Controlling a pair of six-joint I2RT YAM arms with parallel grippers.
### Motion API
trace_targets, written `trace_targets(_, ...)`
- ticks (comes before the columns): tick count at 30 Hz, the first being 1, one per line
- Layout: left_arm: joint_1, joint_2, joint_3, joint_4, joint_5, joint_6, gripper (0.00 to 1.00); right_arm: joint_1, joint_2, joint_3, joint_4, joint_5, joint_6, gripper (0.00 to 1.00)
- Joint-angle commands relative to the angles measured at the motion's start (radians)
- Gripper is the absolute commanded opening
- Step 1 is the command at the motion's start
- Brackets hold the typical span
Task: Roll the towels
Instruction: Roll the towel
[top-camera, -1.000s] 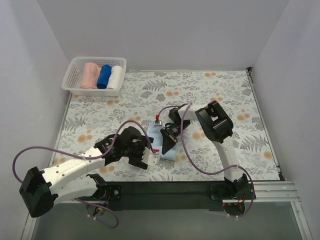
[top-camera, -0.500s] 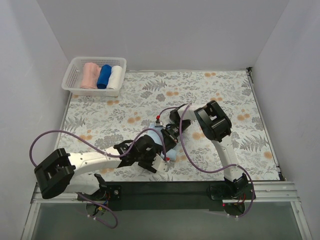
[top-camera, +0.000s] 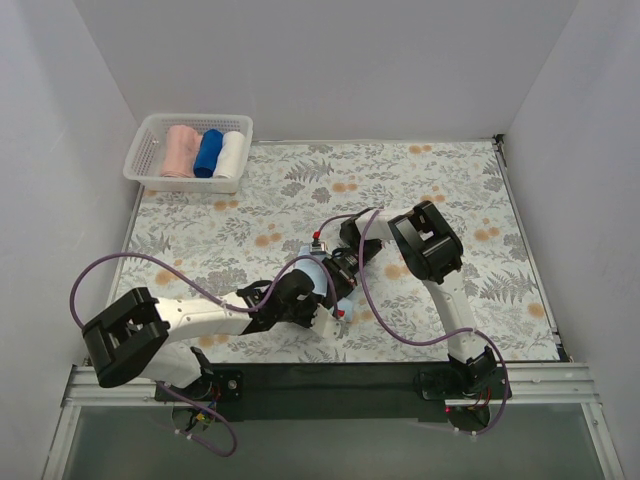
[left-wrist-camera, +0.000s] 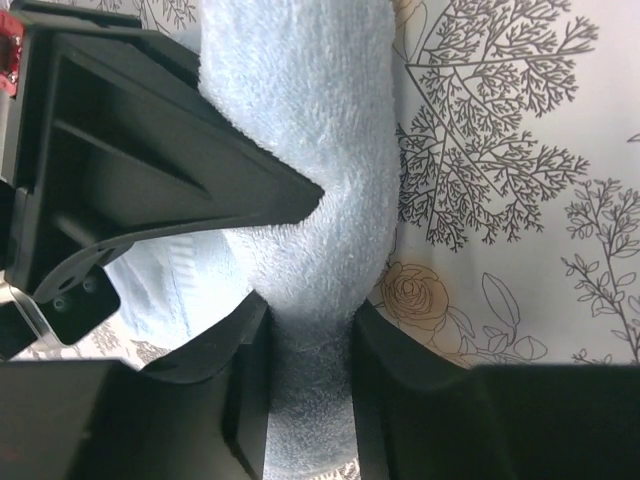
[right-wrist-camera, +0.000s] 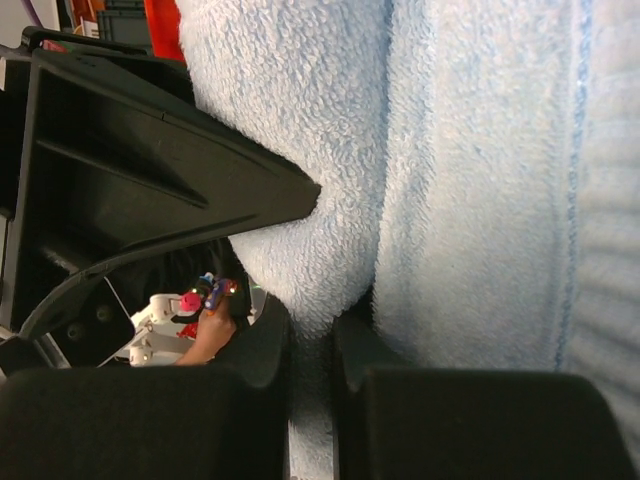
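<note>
On the table (top-camera: 420, 180), a cloth printed with grey leaves and orange flowers covers the whole working surface. Plain white walls (top-camera: 330, 60) close it in on the left, the far side and the right. A black rail (top-camera: 330, 385) runs along the near edge, and both arms are bolted to it.

In the far left corner stands a white mesh basket (top-camera: 190, 185). It holds three rolls side by side: the salmon-pink towel (top-camera: 180, 150) on the left, a dark blue roll (top-camera: 209, 152) in the middle and a white roll (top-camera: 232, 153) on the right.

The light-blue towel (left-wrist-camera: 310, 150) lies near the middle of the table, towards the near edge, where the two arms meet. The left wrist view shows it as a thick roll of terry resting on the printed cloth.

The left gripper (left-wrist-camera: 308, 320) is clamped on one end of this roll. Its two dark fingers (left-wrist-camera: 245, 390) press in from either side, and the terry narrows between them.

The right gripper (right-wrist-camera: 310, 330) is closed on the same towel, with a fold of terry pinched in the narrow gap between its fingers (right-wrist-camera: 265, 370). Flatter towel with a stitched border lies just beside that fold.
</note>
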Motion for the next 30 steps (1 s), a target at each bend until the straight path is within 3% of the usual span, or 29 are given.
trace_targets(1,0.0,0.014,-0.001,-0.108,0.079,-0.021,0.19,-0.001,0.022,-0.011,0.077,0.256,-0.075,0.14)
trace_targets(6,0.0,0.029,0.03,-0.291,0.171,-0.022,0.1,-0.061,-0.068,0.049,0.066,0.331,-0.028,0.28)
trace_targets(11,0.006,0.05,0.071,-0.409,0.252,-0.05,0.05,-0.179,-0.212,0.186,0.046,0.408,0.035,0.53)
trace_targets(17,0.068,0.136,0.183,-0.544,0.368,-0.063,0.04,-0.323,-0.458,0.256,0.123,0.569,0.136,0.64)
trace_targets(21,0.117,0.265,0.28,-0.623,0.457,-0.085,0.08,-0.357,-0.677,0.198,0.27,0.785,0.153,0.66)
trace_targets(24,0.193,0.338,0.338,-0.676,0.505,-0.085,0.09,-0.359,-0.849,0.071,0.442,1.02,0.135,0.8)
trace_targets(25,0.21,0.355,0.353,-0.682,0.514,-0.085,0.09,-0.359,-0.886,0.014,0.52,1.058,0.136,0.97)
trace_targets(27,0.255,0.415,0.404,-0.729,0.536,-0.062,0.09,-0.357,-0.972,-0.02,0.554,1.118,0.124,0.99)
trace_targets(30,0.29,0.51,0.484,-0.794,0.565,-0.053,0.1,-0.357,-1.05,-0.039,0.518,1.079,0.046,0.99)
